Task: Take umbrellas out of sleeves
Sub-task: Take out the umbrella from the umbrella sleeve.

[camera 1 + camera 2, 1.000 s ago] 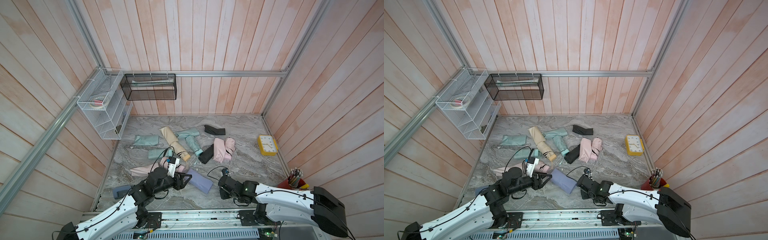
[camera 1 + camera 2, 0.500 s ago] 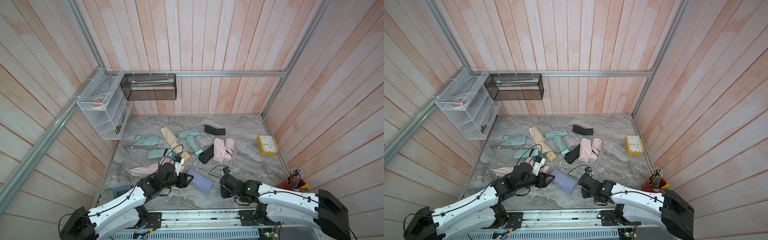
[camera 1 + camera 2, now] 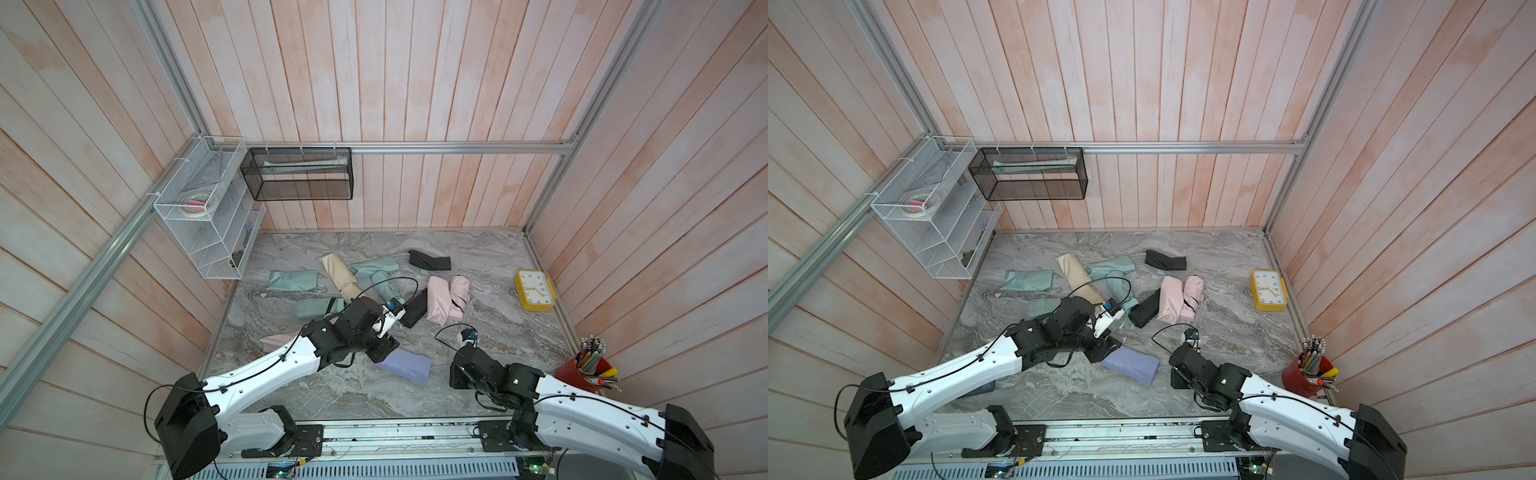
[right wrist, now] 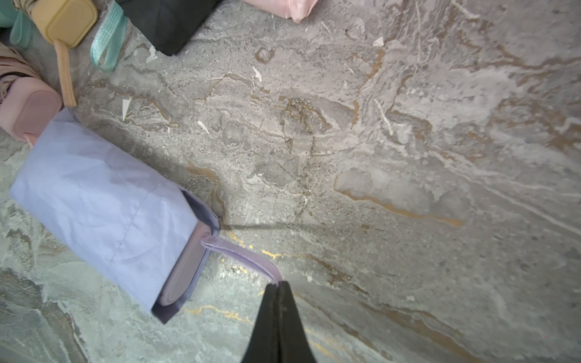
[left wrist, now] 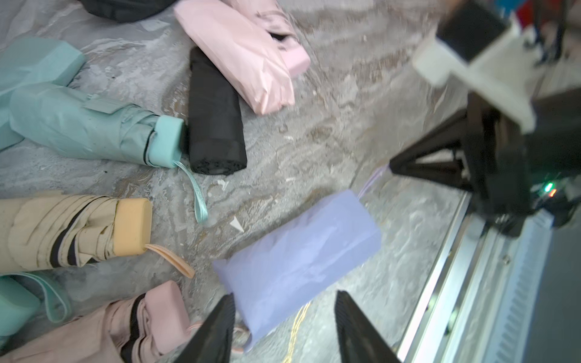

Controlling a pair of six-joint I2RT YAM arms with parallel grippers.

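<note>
I log the lavender sleeve [image 4: 94,201], wrist cord [image 4: 242,253] matching lavender; mint umbrellas [image 5: 81,125], 1 cream-yellow umbrella [image 5: 47,229]; black sleeve [image 5: 217,116], pink sleeve [image 5: 239,53]. Counter [image 4: 408,141]: grey marble pattern, rust-brown veins. Clock [image 3: 535,291]: yellow case, white face.

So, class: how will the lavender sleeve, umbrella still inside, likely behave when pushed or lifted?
The lavender sleeve looks thin and wrinkled, so its fabric probably bunches and slips rather than staying stiff. Its filled shape is flat-sided, so it likely slides, not rolls. The wrist cord, pinched by the right gripper, looks limp and should tauten first.
</note>
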